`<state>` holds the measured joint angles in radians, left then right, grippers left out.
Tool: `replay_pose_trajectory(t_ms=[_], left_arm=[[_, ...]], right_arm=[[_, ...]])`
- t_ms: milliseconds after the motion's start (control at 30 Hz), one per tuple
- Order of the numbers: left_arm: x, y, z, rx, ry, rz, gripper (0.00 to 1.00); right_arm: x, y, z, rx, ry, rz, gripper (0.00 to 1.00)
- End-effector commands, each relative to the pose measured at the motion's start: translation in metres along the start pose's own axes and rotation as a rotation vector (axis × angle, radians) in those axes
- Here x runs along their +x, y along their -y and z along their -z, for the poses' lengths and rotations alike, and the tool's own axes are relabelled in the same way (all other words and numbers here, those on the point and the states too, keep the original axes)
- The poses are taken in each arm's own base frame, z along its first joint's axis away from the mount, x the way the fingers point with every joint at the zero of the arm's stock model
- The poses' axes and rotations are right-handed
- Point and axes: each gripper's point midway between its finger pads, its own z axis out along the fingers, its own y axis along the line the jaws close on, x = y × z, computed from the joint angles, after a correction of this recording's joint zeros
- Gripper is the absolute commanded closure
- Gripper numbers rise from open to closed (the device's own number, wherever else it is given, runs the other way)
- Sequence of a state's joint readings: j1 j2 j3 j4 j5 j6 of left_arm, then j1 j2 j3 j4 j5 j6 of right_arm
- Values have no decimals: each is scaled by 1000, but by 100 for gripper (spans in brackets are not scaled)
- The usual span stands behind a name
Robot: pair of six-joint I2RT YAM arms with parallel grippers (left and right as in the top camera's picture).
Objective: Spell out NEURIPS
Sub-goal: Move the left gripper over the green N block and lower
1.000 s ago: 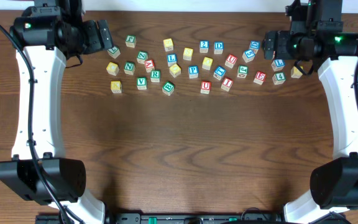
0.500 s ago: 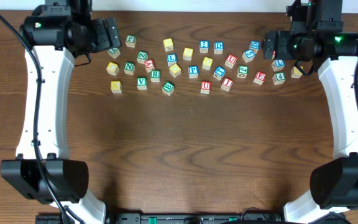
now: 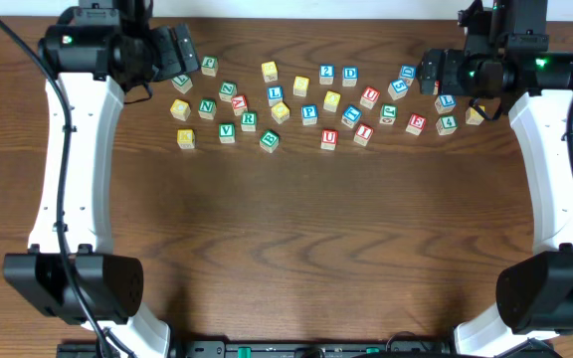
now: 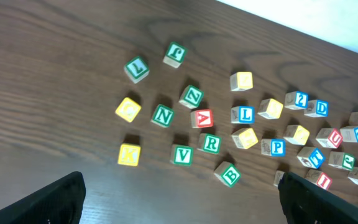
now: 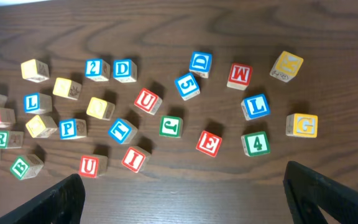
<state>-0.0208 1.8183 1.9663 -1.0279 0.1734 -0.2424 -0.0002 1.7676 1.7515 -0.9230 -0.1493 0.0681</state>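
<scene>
Overhead, the wooden cubes (image 3: 326, 75) lie scattered at odd angles in a ragged band across the upper part of the frame, on the dark bench (image 3: 286, 229). The green N (image 3: 206, 107) sits in the left cluster. The green R (image 3: 249, 120) is to its lower right, and a green B (image 3: 270, 140) lies at that cluster's lower edge. The blue P (image 3: 309, 113) is near the middle of the band. A red U (image 3: 329, 139) and a red I (image 3: 363, 133) lie side by side just below and right of it. A yellow-faced cube (image 3: 270, 71) stands at the top of the band. The left end effector (image 4: 180, 183) hangs above the left cluster, fingers spread wide and holding nothing. The right end effector (image 5: 182, 177) is likewise wide open above the right cluster. A red E (image 5: 209, 143) lies on the bench in the lower middle of the right wrist frame.
</scene>
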Motion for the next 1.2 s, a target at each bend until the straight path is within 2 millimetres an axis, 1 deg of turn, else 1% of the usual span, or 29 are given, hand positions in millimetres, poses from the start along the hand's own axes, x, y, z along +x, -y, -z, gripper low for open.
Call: replay_pose_trajectory(t_ms=[0,100,200,300,467,567,667,800,833,867,933,1000,1100,1133,1167], left_arm=[[1,17,-20,9,-19,-17,2],[9,28,-38,14,-52,-40,2],[18,32,-56,-27,-78,-66,2],[26,38,-69,-50,-99,-88,2],[37,46,-83,-54,-130,-108,0],[41,48,-87,-55,-141,-113,3],[38,44,-87,-84,-129,-116,7],[30,27,-89,-183,-85,-125,13],[28,21,-91,-206,-73,-126,15],[26,20,-93,-206,-70,-132,17],[24,17,-100,-207,-67,-162,20],[22,10,-108,-213,-74,-188,21],[23,-2,-124,-224,-96,-200,25],[24,-4,-132,-212,-111,-214,26],[26,-6,-142,-187,-129,-229,29]], right_arm=[[-8,-12,3,-30,22,-1,3],[-8,-12,3,-30,25,0,4],[-8,-12,3,-31,24,-7,5],[-7,-15,3,-34,21,-7,5],[-5,-23,2,-44,15,8,5],[-4,-29,1,-51,13,18,5],[-3,-33,1,-56,11,25,5],[-3,-34,1,-56,11,27,5],[-3,-34,1,-55,11,27,1],[-3,-34,1,-55,10,27,1],[-3,-34,1,-55,10,26,1],[-3,-34,1,-55,10,26,1],[-3,-34,1,-55,10,26,1],[-3,-34,1,-55,10,26,1],[-3,-34,1,-55,10,26,1]])
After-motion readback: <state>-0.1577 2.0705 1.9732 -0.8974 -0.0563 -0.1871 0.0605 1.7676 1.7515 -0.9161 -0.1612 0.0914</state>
